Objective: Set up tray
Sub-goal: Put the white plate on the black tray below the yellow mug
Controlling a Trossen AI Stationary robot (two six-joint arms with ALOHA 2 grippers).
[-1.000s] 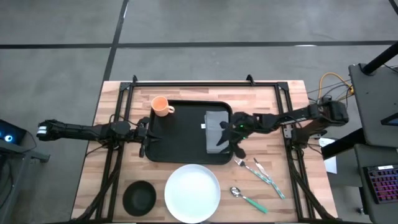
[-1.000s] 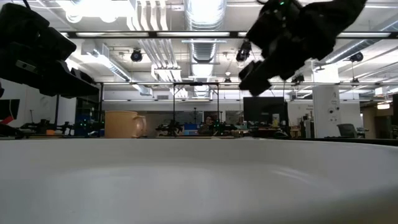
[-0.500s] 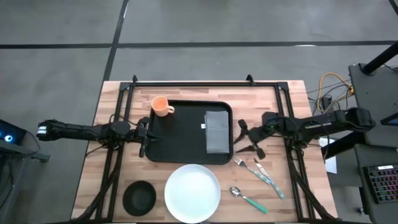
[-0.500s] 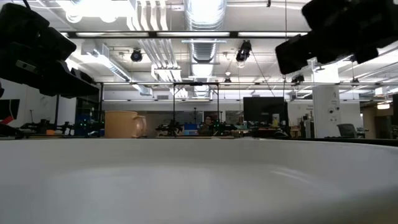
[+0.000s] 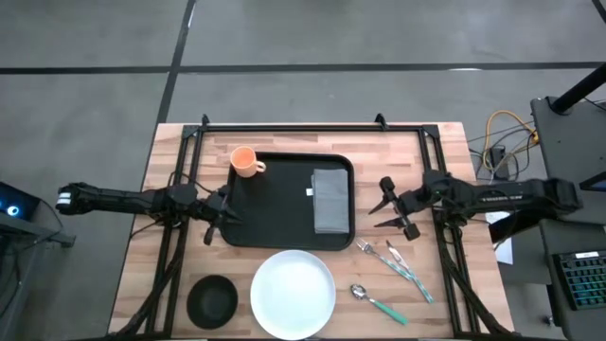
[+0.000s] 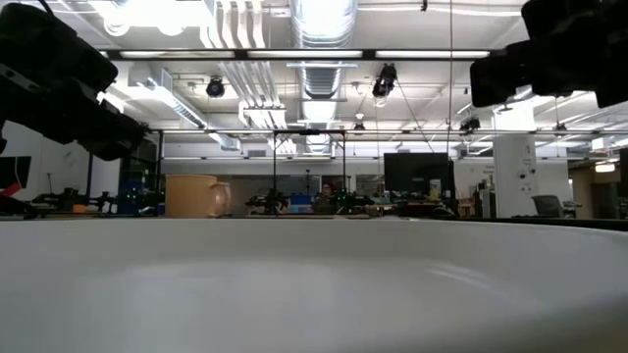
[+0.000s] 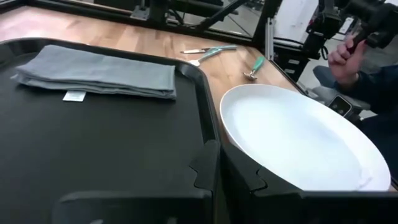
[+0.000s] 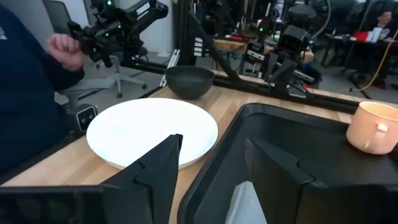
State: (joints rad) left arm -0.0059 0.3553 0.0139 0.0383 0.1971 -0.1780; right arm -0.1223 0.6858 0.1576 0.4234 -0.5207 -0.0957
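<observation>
- The tray [image 5: 275,204] lies mid-table, long axis running left to right, a folded napkin [image 5: 330,200] on its right end and an orange cup [image 5: 245,162] at its left far corner.
- The plate [image 5: 293,293] sits just in front of it, centred on the tray's middle.
- The right gripper [image 5: 392,209], fingers partly open and empty, hangs just off the tray's right edge; fork, knife and spoon [image 5: 375,301] lie close by it, so it looks the nearer arm for them.
- The left gripper [image 5: 220,214], its fingers nearly together and empty, waits at the tray's left edge.

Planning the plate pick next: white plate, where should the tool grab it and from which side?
Take the white plate by its rim on the right edge. It lies flat on the table near the front, so only the thin raised rim offers purchase. The right tool is open and nearest; the spoon lies just right of the plate, so come in low, above the spoon, probably with one finger under the lip.
</observation>
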